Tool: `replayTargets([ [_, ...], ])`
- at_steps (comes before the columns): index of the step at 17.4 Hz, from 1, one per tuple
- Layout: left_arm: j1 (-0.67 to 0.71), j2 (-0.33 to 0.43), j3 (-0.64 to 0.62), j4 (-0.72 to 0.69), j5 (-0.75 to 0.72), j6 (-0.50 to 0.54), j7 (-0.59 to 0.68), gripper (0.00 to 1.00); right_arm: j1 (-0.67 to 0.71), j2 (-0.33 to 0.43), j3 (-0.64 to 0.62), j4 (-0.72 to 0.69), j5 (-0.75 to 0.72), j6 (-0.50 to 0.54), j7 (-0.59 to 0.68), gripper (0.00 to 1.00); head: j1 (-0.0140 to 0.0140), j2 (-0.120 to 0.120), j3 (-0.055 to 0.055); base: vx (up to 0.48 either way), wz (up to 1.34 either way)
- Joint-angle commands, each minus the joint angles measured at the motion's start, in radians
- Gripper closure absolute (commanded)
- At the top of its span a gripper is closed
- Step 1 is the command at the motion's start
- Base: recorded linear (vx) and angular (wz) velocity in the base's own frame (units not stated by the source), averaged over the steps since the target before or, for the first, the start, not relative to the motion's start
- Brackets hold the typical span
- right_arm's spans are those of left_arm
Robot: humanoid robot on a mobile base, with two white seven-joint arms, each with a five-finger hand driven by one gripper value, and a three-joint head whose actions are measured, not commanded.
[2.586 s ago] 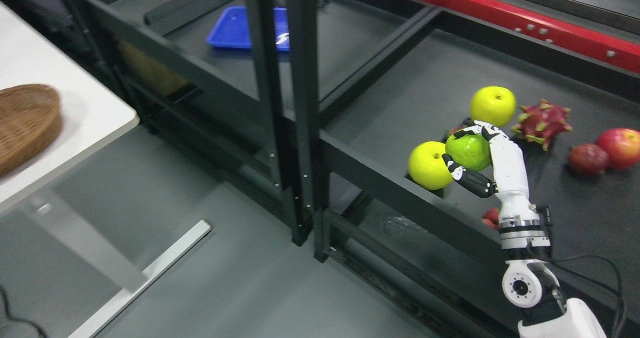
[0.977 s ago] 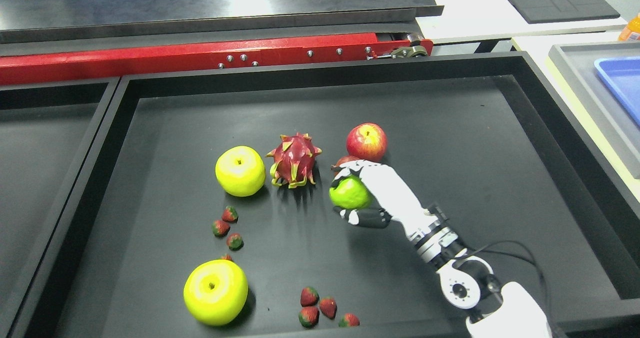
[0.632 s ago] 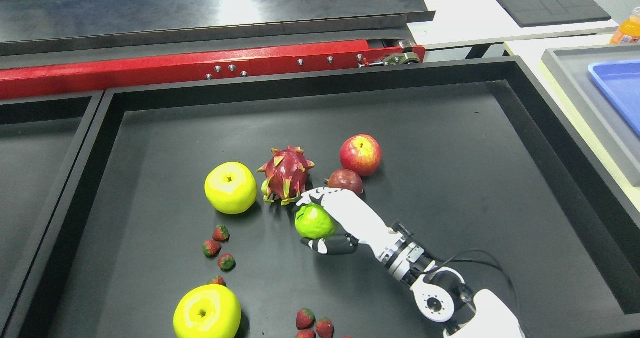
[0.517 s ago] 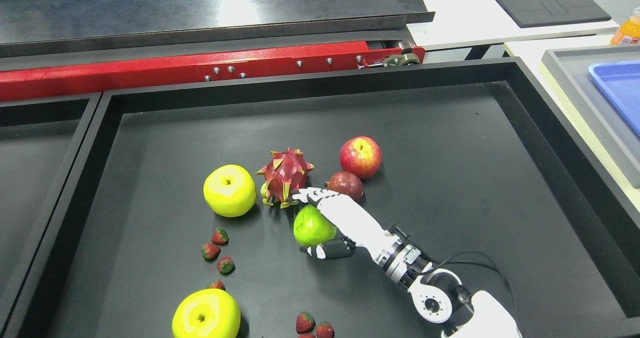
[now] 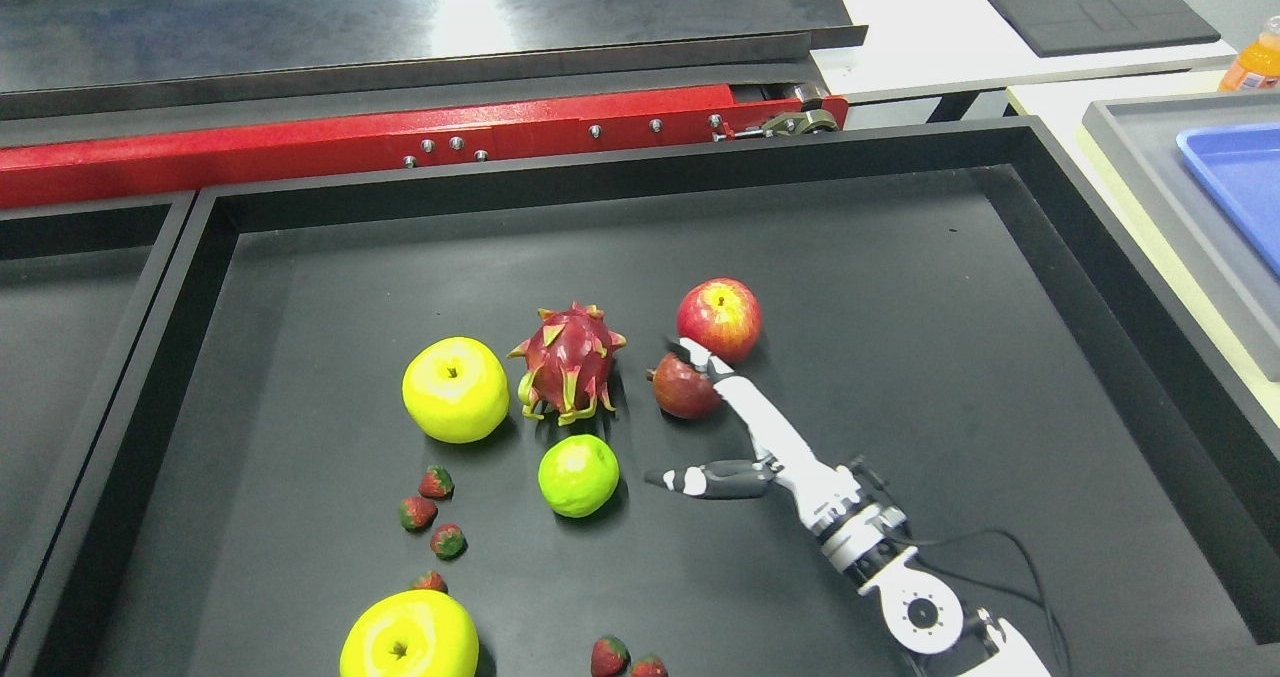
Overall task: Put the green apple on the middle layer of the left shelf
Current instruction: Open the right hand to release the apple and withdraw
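Observation:
The green apple lies by itself on the black shelf tray, just below the dragon fruit. My right hand is a short way to the apple's right, open, with fingers stretched up toward the dark red fruit and the thumb pointing left at the apple. Nothing is in the hand. The white and black right arm comes in from the lower right. The left arm does not show.
On the same tray are a red apple, two yellow apples and several small strawberries. A red rail runs behind the tray. A blue tray sits at the right edge.
The right hand has let go of the green apple and drawn back to the right. The apple now rests on the tray, slightly left of where it was held. The camera swung round earlier.

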Motion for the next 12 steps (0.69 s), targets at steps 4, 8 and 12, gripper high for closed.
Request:
replayTargets([
  [4,0.000,0.017,0.000,0.000,0.000,0.001,0.000,0.00,0.169,0.102,-0.274,0.007,-0.176,-0.071,0.009,0.00,0.0000,0.000,0.000,0.000,0.00],
  [8,0.000,0.017,0.000,0.001,0.000,0.001,0.000,0.00,0.177,0.102,-0.265,0.007,-0.179,-0.065,0.007,0.00,0.0000,0.000,0.000,0.000,0.00],
  [12,0.000,0.017,0.000,0.000,0.000,0.001,0.000,0.00,0.177,0.102,-0.261,0.007,-0.179,-0.064,0.009,0.00,0.0000,0.000,0.000,0.000,0.00],
])
